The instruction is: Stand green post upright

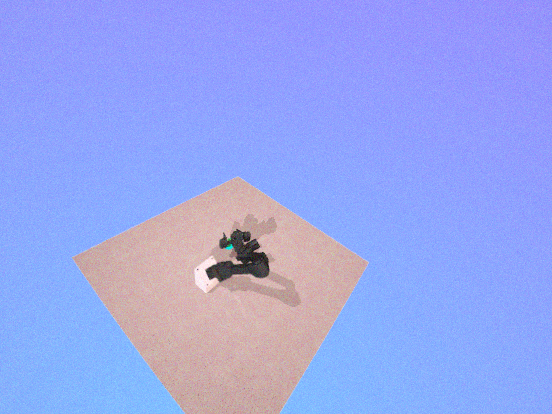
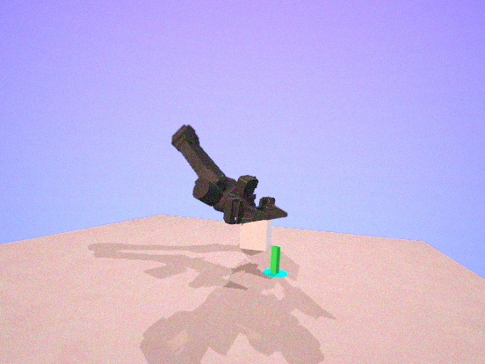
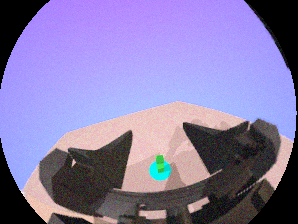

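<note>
While the post (image 1: 229,239) (image 2: 275,259) (image 3: 160,164) stands, the claw (image 1: 231,239) (image 2: 281,210) (image 3: 157,129) gapes wide, apparently touching nothing.

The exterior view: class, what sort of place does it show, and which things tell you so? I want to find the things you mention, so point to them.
Probably a bare robot practice area: a black jointed arm (image 1: 240,268) (image 2: 204,164), a flat cyan circle (image 1: 229,247) (image 2: 283,274) (image 3: 153,171) marking a spot, and a slim green post (image 2: 275,259) (image 3: 160,163) standing on it. No household or factory fittings show.
</note>
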